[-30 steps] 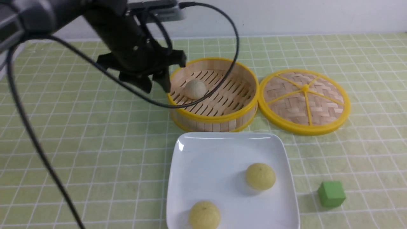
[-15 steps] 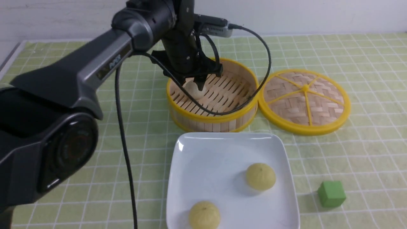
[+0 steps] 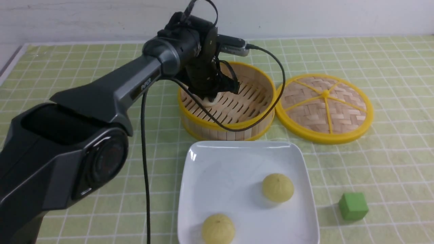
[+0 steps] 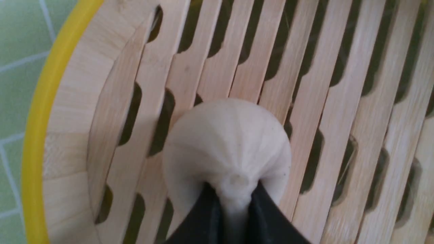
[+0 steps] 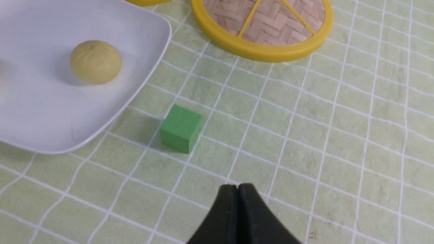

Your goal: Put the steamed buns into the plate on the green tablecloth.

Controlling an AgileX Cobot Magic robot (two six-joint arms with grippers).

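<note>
Front view has the left arm reaching over to the bamboo steamer (image 3: 234, 130), with the left gripper (image 3: 211, 98) right down inside it at the greyish-beige bun (image 3: 207, 102). Left wrist view gives the better look: the left fingers (image 4: 203, 206) are closed on that bun, pinching the top so it bunches up between them, and the bun is sitting over the slatted base near the yellow rim. Can't really tell if it's touching the slats or just off them. The other two buns, both pale yellow, are on the big white plate (image 3: 234, 159), one (image 3: 278, 188) toward the right side and the other (image 3: 218, 229) down at the near end, well apart from each other. Plate's just on the near side of the steamer, lying on the light green tablecloth (image 3: 400, 135) with the white grid lines that covers the counter. Steamer lid (image 3: 305, 112), woven with a yellow rim and yellow spokes, lies just beside the steamer on the right. There's also a little green cube (image 3: 353, 206) on the cloth, off to the right of the plate. Right wrist view shows the right gripper (image 5: 237, 185) with its fingers shut together, nothing between them, and the cube, the lid and part of the plate in sight.
</note>
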